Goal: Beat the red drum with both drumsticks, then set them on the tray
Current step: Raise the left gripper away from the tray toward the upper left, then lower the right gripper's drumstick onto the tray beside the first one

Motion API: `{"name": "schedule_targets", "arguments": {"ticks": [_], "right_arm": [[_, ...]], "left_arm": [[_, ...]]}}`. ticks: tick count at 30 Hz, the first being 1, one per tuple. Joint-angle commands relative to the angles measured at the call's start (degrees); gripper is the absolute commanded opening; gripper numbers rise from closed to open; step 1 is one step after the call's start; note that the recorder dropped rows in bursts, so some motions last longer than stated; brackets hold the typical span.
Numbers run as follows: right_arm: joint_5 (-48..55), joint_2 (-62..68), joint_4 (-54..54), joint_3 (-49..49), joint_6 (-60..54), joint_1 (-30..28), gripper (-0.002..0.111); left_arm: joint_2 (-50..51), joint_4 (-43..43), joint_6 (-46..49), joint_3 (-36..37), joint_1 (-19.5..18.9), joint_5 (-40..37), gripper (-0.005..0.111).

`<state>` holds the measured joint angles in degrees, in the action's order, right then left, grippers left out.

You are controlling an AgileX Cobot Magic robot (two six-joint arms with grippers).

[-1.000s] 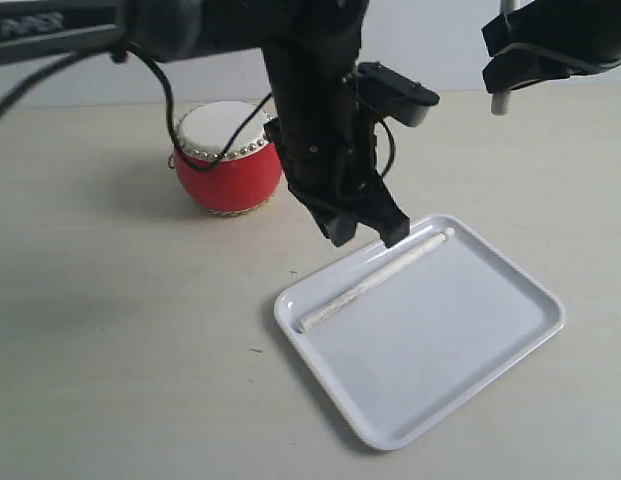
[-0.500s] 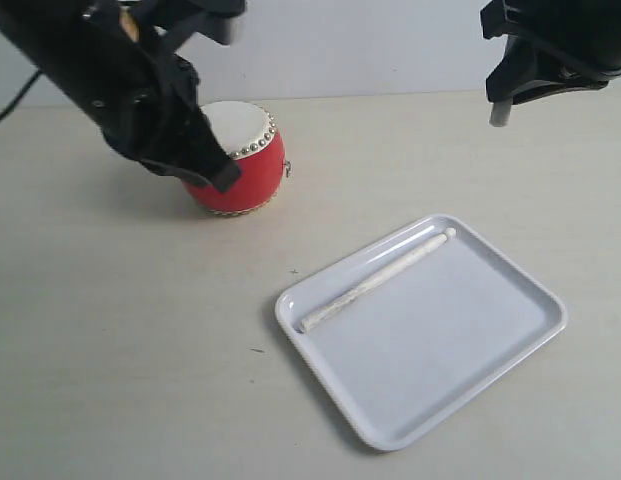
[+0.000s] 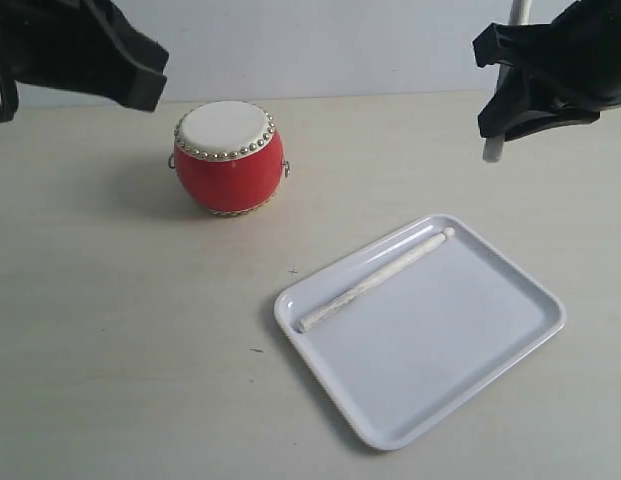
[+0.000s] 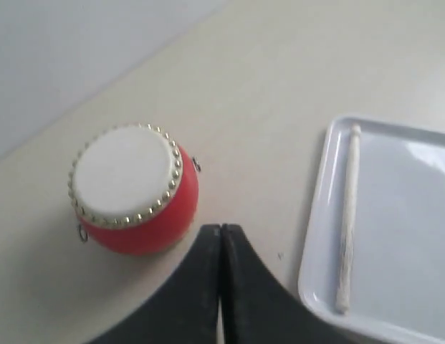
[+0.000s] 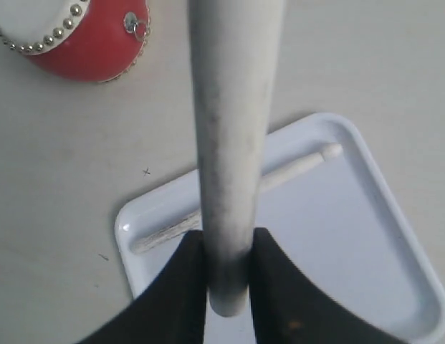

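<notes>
1. drumstick in hand (image 5: 229, 143): it is clamped near one end between the jaws of the right gripper (image 5: 228, 261), which are closed partway onto it. it is judged light and stiff, and its worn paint should limit slipping.
2. second drumstick (image 3: 375, 280): it is laid below those jaws, along the rim of the tray (image 3: 510, 345), a smooth white plastic rectangle.
3. left gripper (image 4: 221, 236): the jaws are pressed together and nothing is held.
4. red drum (image 4: 136, 193): it is seen just beyond the left jaws, glossy, barrel-shaped and gold-studded.
</notes>
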<state>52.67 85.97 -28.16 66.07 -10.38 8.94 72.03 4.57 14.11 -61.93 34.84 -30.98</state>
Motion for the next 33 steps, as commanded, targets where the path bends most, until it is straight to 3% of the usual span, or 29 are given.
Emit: {"name": "schedule_targets", "arguments": {"ticks": [1, 7, 11, 17, 25, 33], "right_arm": [[-4.41, 0.05, -2.26, -4.28, 8.85, -0.24, 0.000], [-15.15, 0.05, -3.87, -14.99, 26.35, -0.24, 0.000], [-19.83, 0.05, -4.34, -21.70, 29.56, -0.24, 0.000], [-18.75, 0.05, -5.96, -25.64, 32.54, 0.98, 0.000], [-23.09, 0.05, -9.70, -25.64, 33.38, 11.50, 0.000], [-31.60, 0.59, -10.64, -25.64, 44.73, 21.31, 0.000]], "left_arm": [[-0.95, 0.65, -0.34, 0.56, -0.10, 7.96, 0.001], [-0.93, -0.02, -0.24, 3.59, -0.10, 12.84, 0.001], [-1.05, -0.96, 0.04, 4.79, -0.35, 14.88, 0.001], [-2.03, -0.96, 0.04, 4.79, -0.45, 13.20, 0.001], [-3.69, -0.96, 0.33, 4.79, -0.45, 10.33, 0.001], [-5.35, -1.17, 0.36, 5.33, -0.45, 9.48, 0.001]]}}
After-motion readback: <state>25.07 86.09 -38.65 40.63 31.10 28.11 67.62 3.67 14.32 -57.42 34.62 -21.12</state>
